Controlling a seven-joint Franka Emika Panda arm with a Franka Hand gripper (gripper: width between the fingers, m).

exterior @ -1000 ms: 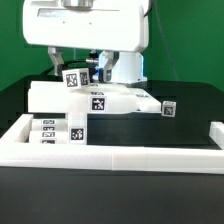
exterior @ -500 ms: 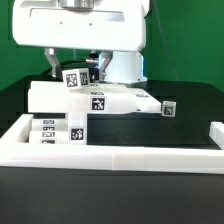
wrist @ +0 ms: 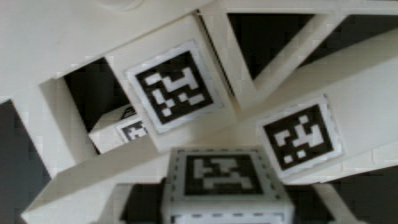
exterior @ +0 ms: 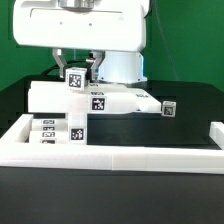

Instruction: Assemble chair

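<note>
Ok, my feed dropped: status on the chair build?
Gripper low around small white tagged plastic block, grip unclear. Block stands by flat white plastic seat plate. No obstruction seen.

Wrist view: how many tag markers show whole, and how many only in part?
Whole tags: 3
Partly hidden tags: 1
Total: 4
</note>
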